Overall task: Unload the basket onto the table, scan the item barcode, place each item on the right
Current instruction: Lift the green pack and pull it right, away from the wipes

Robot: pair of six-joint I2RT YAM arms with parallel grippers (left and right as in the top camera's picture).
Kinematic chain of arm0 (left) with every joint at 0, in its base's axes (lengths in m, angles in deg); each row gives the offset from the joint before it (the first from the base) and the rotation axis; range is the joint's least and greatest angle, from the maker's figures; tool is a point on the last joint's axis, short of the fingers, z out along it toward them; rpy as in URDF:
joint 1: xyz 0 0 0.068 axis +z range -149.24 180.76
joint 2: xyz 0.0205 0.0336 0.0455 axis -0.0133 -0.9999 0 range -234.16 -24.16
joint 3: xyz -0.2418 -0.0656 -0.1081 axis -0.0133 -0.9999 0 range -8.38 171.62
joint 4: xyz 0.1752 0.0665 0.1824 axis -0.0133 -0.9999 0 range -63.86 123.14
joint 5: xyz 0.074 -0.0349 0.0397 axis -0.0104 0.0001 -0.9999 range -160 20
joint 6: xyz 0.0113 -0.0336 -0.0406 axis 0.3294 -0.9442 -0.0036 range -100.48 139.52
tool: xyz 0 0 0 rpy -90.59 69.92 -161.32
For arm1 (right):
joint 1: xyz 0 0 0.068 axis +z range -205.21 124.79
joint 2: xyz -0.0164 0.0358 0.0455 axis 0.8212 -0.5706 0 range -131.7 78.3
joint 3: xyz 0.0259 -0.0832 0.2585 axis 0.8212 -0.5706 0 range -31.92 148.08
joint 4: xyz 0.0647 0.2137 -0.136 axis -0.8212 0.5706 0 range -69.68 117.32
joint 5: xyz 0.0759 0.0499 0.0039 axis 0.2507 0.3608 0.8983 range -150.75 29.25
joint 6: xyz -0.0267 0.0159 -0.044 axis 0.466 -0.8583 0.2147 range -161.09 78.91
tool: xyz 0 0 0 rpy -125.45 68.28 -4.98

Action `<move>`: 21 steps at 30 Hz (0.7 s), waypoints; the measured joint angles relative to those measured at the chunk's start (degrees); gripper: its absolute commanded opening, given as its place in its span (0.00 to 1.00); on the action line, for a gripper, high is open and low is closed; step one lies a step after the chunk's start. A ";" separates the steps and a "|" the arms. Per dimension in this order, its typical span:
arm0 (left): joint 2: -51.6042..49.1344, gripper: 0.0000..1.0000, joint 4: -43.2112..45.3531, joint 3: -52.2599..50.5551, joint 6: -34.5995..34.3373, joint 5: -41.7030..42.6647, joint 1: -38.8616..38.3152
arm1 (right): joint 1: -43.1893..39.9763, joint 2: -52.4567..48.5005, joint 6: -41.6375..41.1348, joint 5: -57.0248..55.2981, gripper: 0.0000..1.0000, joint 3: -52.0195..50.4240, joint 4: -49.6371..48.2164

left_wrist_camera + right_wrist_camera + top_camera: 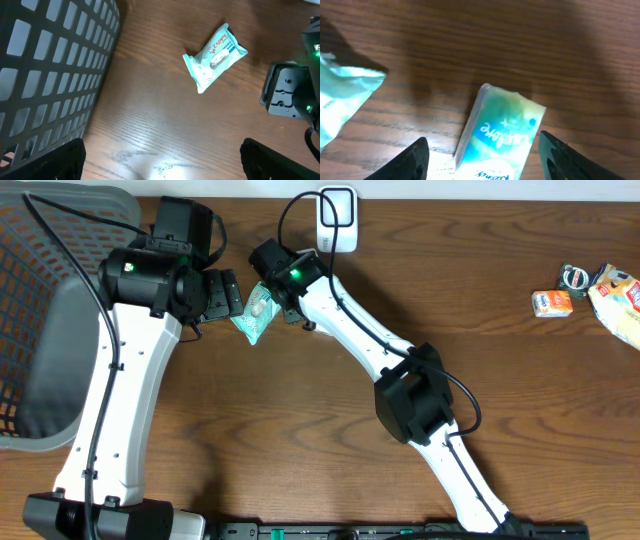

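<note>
Desk [300,430], basket [40,300] on its left end. Step in hand looks like the pick-up; I'd judge nothing is scanned yet.

Right arm [370,345] runs from the near edge up to far-centre, wrist pitched down. The right end effector [482,140] straddles the tissue pack [500,132] with a finger [415,160] on either side. It's part open with no clamp visible, so nothing is held. The pack lies flat on the desk and is hidden under that end effector from overhead.

Left arm [110,400] reaches from the near-left corner to far-left, beside the basket. Left end effector [162,145] is spread wide and empty, over bare desk. The wipes pack [215,57] lies just beyond it, between the two end effectors, untouched.

White unit [337,222] sits at the far edge, just beyond the right wrist. Probably the scanner, can't confirm.

Next move: close squarely on the tissue pack's long sides, lift, and turn its code toward the white unit. No barcode is visible on either pack, so the pack may need reorienting. The film wrap looks slippery and soft, so grip lightly.
</note>
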 measured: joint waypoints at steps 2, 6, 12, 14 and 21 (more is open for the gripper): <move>0.00 0.98 0.00 0.00 0.00 0.00 0.00 | -0.04 -0.46 -0.20 -0.28 0.56 0.00 -0.17; 0.00 0.98 0.00 0.00 0.00 0.00 0.00 | -0.04 -2.25 -0.66 -0.39 0.49 0.00 -0.15; 0.00 0.98 0.00 0.00 0.00 0.00 0.00 | -0.04 -3.45 -0.76 0.11 0.42 -0.20 -0.24; 0.00 0.98 0.00 0.00 0.00 0.00 0.00 | -0.04 -3.45 -0.74 0.17 0.25 -0.20 -0.24; 0.00 0.98 0.02 0.00 0.00 0.00 0.00 | -0.13 -3.45 -0.92 -0.13 0.01 -0.15 0.61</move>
